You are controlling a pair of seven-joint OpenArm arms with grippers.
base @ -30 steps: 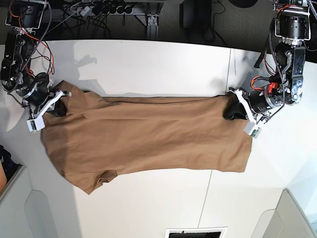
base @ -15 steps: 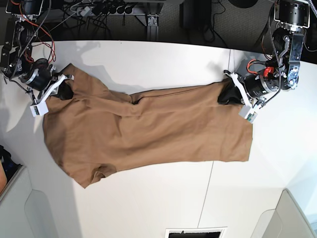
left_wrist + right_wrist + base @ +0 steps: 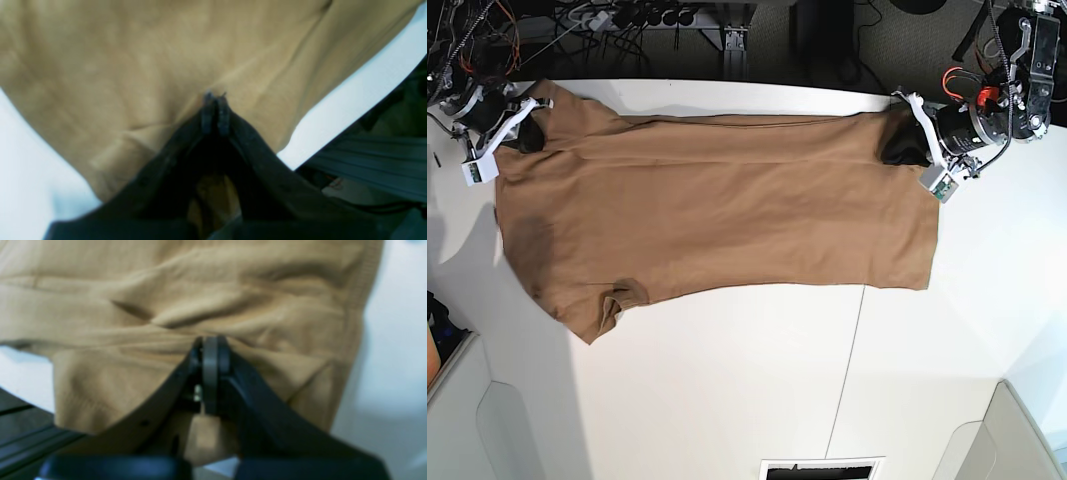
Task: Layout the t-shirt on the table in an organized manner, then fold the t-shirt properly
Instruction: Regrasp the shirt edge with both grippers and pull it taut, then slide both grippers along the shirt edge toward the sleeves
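The tan-brown t-shirt (image 3: 717, 210) lies spread across the white table (image 3: 727, 400), its upper edge pulled straight along the table's far edge. My left gripper (image 3: 897, 140) on the base view's right is shut on the shirt's upper right corner. In the left wrist view its fingertips (image 3: 215, 100) pinch the fabric (image 3: 133, 60). My right gripper (image 3: 527, 135) on the left is shut on the shoulder end. The right wrist view shows its fingertips (image 3: 210, 343) closed on bunched cloth (image 3: 200, 300). A sleeve (image 3: 602, 310) points toward the near left.
Beyond the table's far edge are dark frame parts and cables (image 3: 647, 20). A thin seam line (image 3: 847, 380) crosses the table. Grey bins sit at the near left (image 3: 467, 420) and near right (image 3: 1017, 430) corners. A dark slot (image 3: 822, 468) lies at the front edge.
Both grippers have moved toward the table's far edge, dragging the shirt with them. Its sagging upper edge is now stretched straight and the wrinkles in the body have flattened.
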